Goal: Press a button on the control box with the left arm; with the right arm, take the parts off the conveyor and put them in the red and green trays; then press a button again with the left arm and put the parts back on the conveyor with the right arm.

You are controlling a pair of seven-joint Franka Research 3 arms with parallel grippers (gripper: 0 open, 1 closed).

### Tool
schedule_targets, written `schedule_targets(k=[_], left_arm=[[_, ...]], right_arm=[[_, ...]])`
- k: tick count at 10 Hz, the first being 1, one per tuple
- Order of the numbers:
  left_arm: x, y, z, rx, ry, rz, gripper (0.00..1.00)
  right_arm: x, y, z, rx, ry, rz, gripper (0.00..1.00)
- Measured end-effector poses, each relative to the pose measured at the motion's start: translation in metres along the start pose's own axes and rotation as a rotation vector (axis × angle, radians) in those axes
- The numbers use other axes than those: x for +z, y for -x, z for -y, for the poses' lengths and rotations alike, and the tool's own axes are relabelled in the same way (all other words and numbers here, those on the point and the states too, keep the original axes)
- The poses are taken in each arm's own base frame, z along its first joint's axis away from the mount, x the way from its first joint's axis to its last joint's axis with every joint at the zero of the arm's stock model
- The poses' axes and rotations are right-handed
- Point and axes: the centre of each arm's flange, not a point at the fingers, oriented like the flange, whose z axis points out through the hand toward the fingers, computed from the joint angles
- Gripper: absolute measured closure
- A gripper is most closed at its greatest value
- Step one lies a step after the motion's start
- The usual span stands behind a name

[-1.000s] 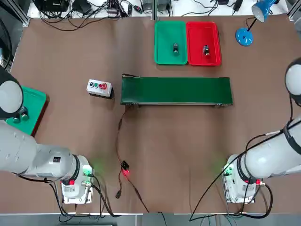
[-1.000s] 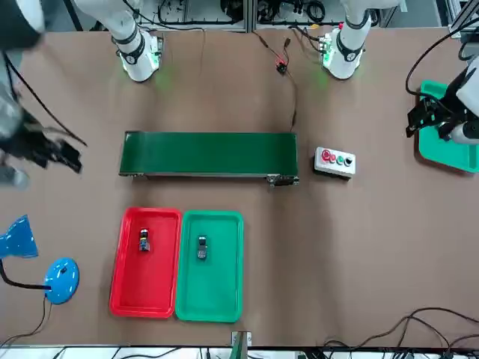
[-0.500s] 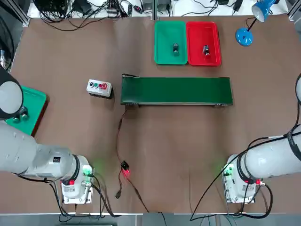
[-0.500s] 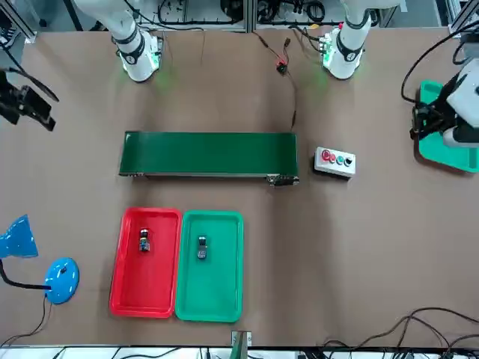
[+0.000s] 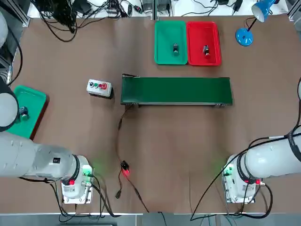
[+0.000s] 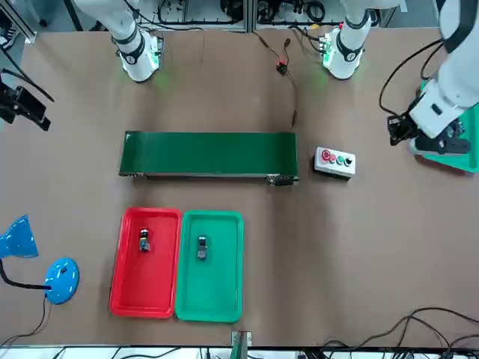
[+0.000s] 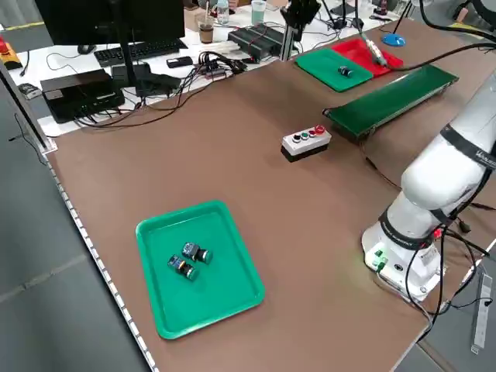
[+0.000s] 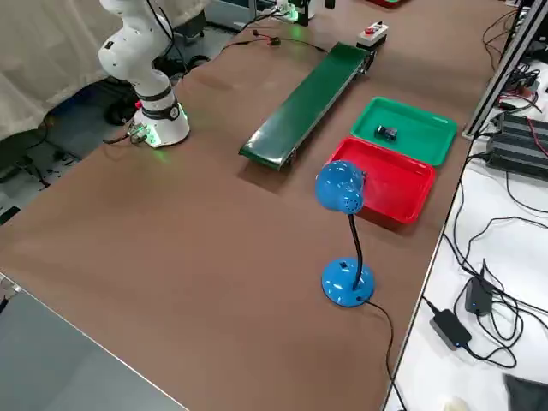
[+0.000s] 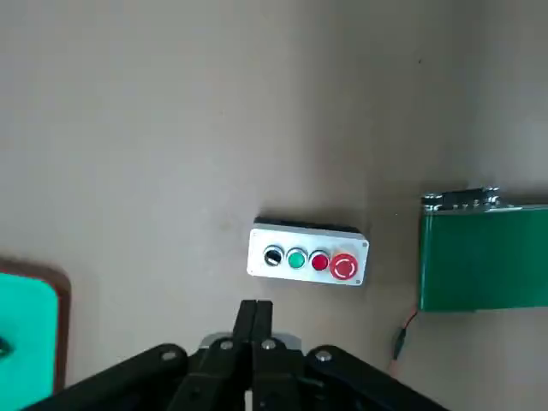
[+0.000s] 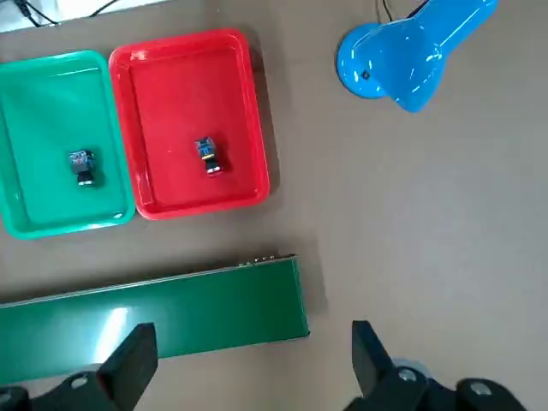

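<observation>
Table: from overhead I see a brown table (image 5: 164, 141) with an arm base at each lower corner of the frame.
Control box: the control box (image 5: 99, 87) sits left of centre in the top view, just off the left end of the conveyor (image 5: 176, 90) and not touching it.
Conveyor: a long dark green belt across the middle of the top view; I see no part lying on it.
Trays: the green tray (image 5: 170, 42) and the red tray (image 5: 203, 43) lie side by side, edges touching, in the upper right of centre in the top view, beyond the belt.
Parts: one part (image 5: 175, 48) rests in the green tray and one part (image 5: 205, 50) in the red tray (cap colours too small for me to tell).
Left gripper: the left gripper (image 9: 254, 318) has its fingers pressed together with nothing between them; in its wrist view it hangs above the table just short of the control box. In the front view it is at the right edge, middle height.
Right gripper: the right gripper (image 10: 248, 360) has its fingers spread wide and empty, over the conveyor's end near the trays in its wrist view.
Other: a blue desk lamp (image 5: 249, 23) is in the top view's upper right corner.
</observation>
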Motion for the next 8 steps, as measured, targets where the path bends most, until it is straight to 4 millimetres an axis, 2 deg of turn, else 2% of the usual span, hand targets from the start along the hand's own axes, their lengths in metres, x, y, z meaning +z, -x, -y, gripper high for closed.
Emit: schedule_targets(k=[4, 6, 8], left_arm=[[0.090, 0.012, -0.015, 0.026, -0.006, 0.024, 0.99], [0.126, 0.025, -0.015, 0.027, -0.008, 0.010, 0.99], [0.172, 0.042, -0.016, 0.034, -0.010, -0.011, 0.99]], right_arm=[[-0.003, 0.010, -0.019, 0.026, -0.030, -0.002, 0.00], [-0.003, 0.010, -0.020, 0.028, -0.032, -0.005, 0.00], [-0.002, 0.010, -0.020, 0.029, -0.032, -0.004, 0.00]])
